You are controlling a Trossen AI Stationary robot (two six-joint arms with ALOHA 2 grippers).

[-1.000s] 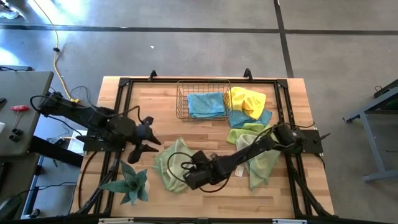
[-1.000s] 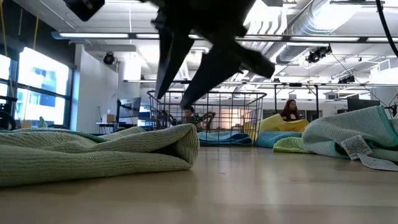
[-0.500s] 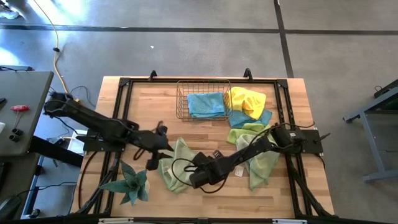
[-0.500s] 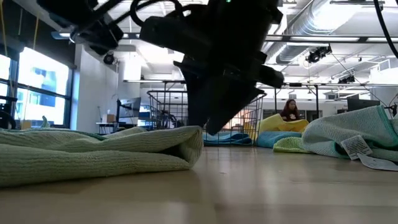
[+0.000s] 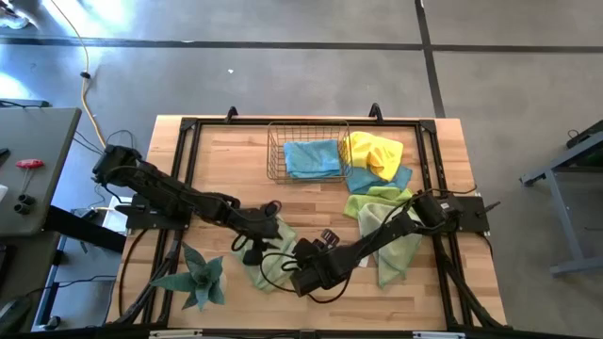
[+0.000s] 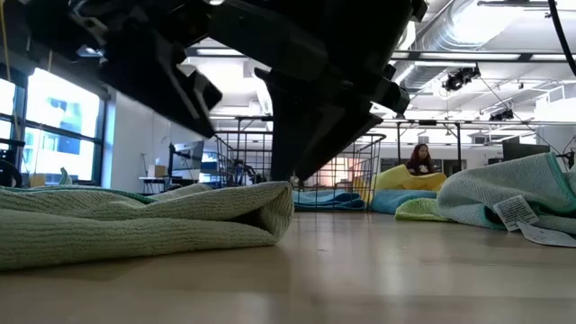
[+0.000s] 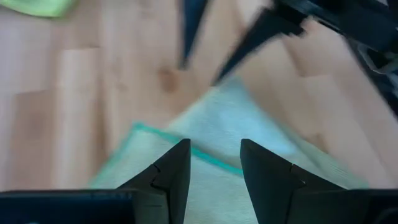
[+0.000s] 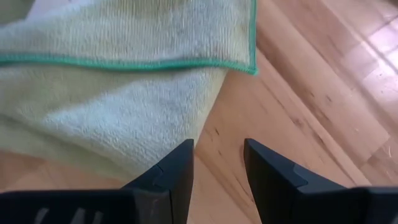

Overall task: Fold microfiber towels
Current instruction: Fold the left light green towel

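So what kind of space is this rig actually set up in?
Probably an open lab or workshop: polished concrete floor around the wooden table, exposed ceiling ducts, and a person seated in the background.

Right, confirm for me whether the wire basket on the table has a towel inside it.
Yes: in the high view a light blue towel lies inside the wire basket at the table's far edge.

From overhead we look straight down on the whole table (image 5: 311,282); low, we look level across it; both wrist cameras sit close above the pale green towel (image 8: 118,93).
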